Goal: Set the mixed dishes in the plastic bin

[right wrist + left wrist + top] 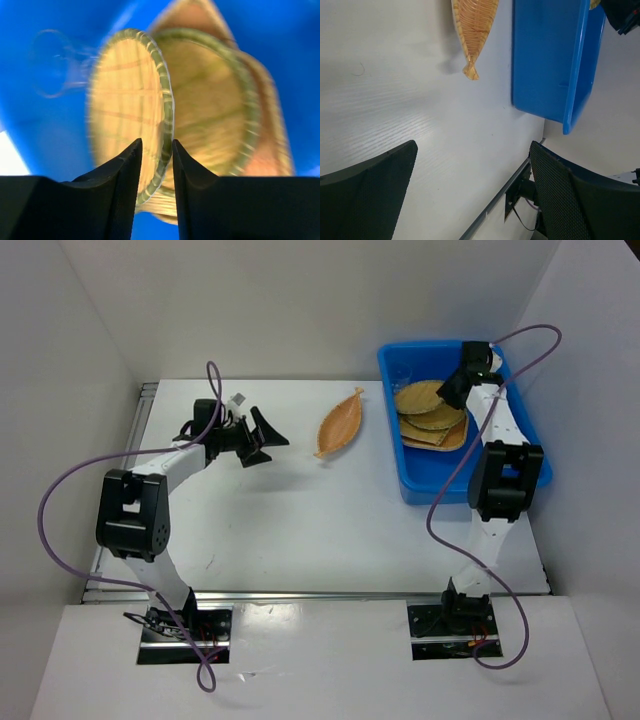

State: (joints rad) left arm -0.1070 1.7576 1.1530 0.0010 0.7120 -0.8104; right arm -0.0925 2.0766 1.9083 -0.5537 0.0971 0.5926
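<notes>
A pointed leaf-shaped woven tray (pixel 340 423) lies on the white table left of the blue plastic bin (pixel 395 445); it also shows in the left wrist view (pixel 472 30). Several tan woven trays (pixel 432 415) are stacked inside the bin. My right gripper (pixel 452 390) hangs over them. Its jaws (pixel 157 141) stand slightly apart, with the green rim of a blurred round tray (pixel 125 100) loose in the gap. A clear plastic cup (pixel 52 70) lies in the bin beside the round tray. My left gripper (pixel 268 437) is wide open above bare table, holding nothing (pixel 474 145).
The bin's near side wall (pixel 545 55) stands right of the leaf tray. The table's metal edge rail (pixel 505 192) runs below the left gripper. White enclosure walls surround the table.
</notes>
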